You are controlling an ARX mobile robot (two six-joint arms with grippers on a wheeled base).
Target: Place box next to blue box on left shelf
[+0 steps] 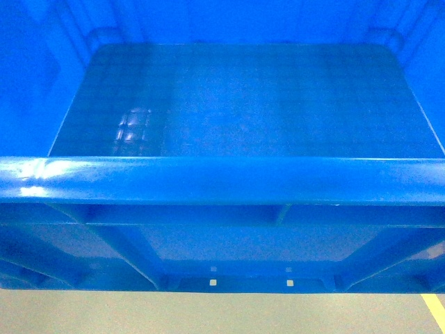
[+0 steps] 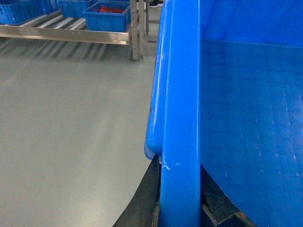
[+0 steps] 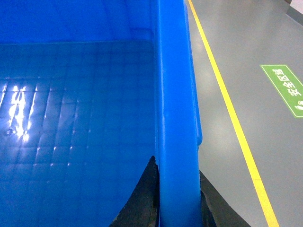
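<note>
A: Where is the box (image 1: 222, 181)?
B: Carried off the floor; left pincer (image 2: 180, 208) and right pincer (image 3: 177, 203) each pinch a side rim.
A: Doing it well?
B: Keep level toward the shelf (image 2: 66, 33) ahead-left.

The box (image 1: 222, 177) looks like glossy plastic — smooth rim, faintly gridded floor. The floor (image 2: 66, 142) is smooth and matt grey; the shelf (image 2: 66, 34) is bare metal.
</note>
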